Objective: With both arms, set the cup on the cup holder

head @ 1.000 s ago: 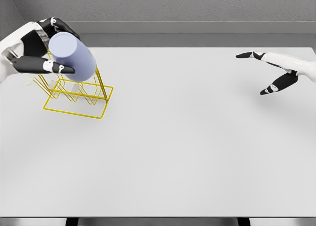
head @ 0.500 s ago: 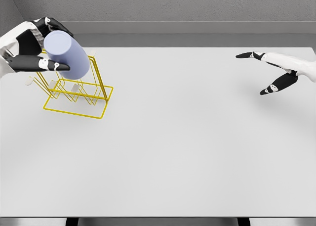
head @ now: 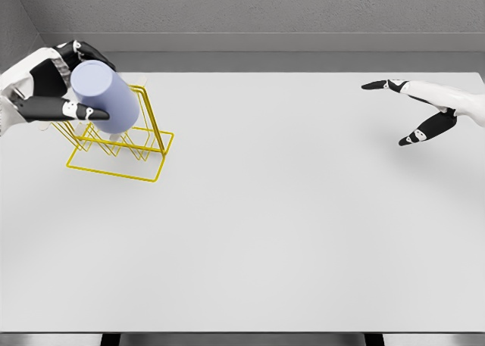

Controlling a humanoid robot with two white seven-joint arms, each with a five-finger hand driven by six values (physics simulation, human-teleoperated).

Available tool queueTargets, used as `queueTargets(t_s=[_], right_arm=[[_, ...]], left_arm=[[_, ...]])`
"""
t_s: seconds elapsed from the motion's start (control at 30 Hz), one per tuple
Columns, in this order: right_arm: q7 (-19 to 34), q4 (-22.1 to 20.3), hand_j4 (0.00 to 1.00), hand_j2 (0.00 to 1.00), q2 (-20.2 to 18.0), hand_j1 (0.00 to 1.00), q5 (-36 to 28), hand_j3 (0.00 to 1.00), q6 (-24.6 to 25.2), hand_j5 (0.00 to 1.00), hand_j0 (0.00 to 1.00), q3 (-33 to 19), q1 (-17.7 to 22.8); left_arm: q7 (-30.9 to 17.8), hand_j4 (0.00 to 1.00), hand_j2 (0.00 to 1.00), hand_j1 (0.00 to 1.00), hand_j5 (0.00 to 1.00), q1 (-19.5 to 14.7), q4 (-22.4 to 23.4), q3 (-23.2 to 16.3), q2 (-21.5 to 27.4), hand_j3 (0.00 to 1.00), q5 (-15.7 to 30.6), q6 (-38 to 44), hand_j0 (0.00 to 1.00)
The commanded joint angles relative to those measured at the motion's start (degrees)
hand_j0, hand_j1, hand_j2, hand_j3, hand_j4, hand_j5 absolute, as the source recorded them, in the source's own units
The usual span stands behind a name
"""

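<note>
Head view, pale lavender cup [head: 106, 100], tilted, closed base up

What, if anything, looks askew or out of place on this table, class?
The lilac cup is tilted in the left hand over the yellow wire cup holder, not seated. The right hand hovers open far across the table, although the task names both arms.

Right hand [head: 424, 107] cut at edge; cup holder [head: 121, 145] partly behind cup [head: 106, 100].

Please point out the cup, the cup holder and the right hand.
cup [head: 106, 100], head view, on its lavender side wall.
cup holder [head: 155, 168], head view, on its yellow base wire.
right hand [head: 424, 111], head view, on the palm.
</note>
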Motion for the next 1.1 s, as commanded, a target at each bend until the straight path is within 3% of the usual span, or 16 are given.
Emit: queueTargets(t_s=[0.0,1.07], right_arm=[[-0.03,-0.02,1.00,1.00,-0.02,1.00,-0.42,1.00,0.09,1.00,1.00,-0.11,0.00],[-0.03,-0.02,1.00,1.00,0.15,1.00,-0.33,1.00,0.09,1.00,1.00,-0.02,0.00]], left_arm=[[0.05,0.34,0.34,0.34,0.34,0.00,-0.11,0.07,0.11,0.34,0.32,0.01,0.34],[0.22,0.34,0.34,0.34,0.34,1.05,2.17,0.25,1.69,0.34,0.23,0.10,0.34]])
